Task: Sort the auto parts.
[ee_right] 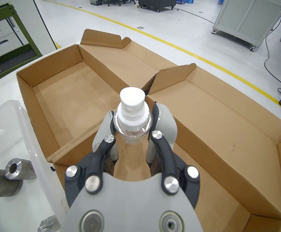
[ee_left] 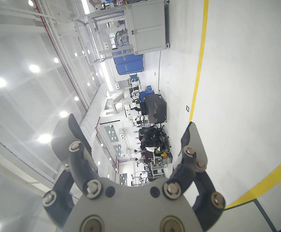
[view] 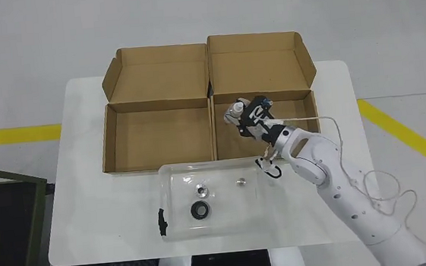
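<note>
one end effector [ee_right: 132, 123], the right, holds a spray bottle [ee_right: 132, 103] above a box [ee_right: 219, 136].

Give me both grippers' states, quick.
Left gripper: open, holding nothing.
Right gripper: shut on the spray bottle.

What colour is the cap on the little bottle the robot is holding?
White. The cap sits on a clear bottle; the right wrist view shows it best.

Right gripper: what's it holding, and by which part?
A clear spray bottle, clamped by the right gripper around its upper body, just under the white pump cap.
</note>
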